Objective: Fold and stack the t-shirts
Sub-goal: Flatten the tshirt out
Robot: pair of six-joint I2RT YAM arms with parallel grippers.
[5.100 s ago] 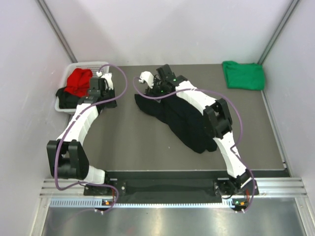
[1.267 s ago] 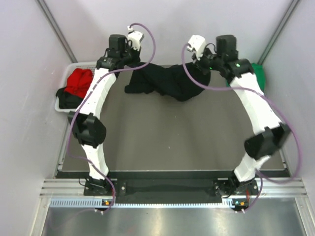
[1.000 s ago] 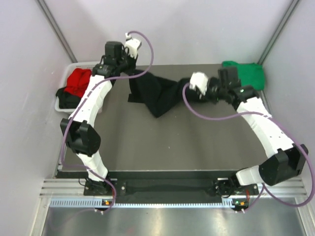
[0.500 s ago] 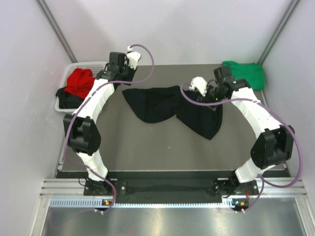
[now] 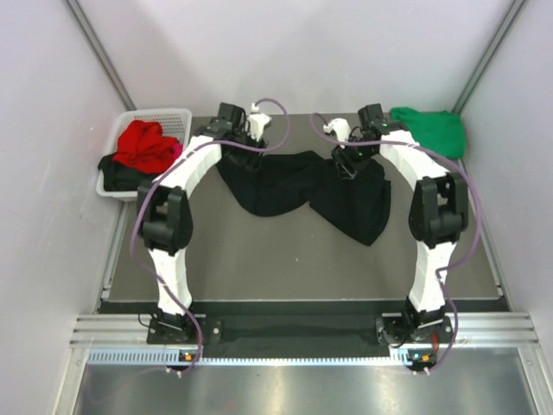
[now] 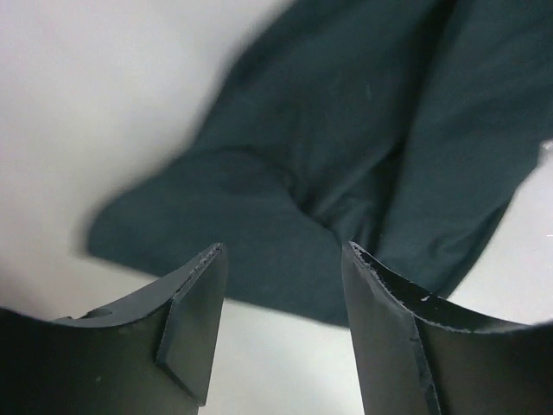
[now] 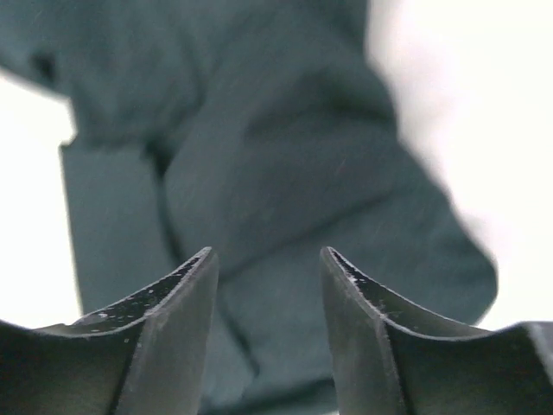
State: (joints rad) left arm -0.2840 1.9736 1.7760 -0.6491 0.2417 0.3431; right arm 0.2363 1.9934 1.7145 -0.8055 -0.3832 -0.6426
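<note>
Left tool (image 6: 283,251) and right tool (image 7: 267,252) both released over black t-shirt (image 5: 294,186), rumpled at 12 o'clock on counter (image 5: 259,259); next pinch may catch doubled layers, skewing fold

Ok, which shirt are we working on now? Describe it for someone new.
Look at the far half of the dark table. The black t-shirt lies there, spread and rumpled. Nothing else lies open: the green t-shirt sits folded at far right, the red t-shirt in the white basket.
</note>
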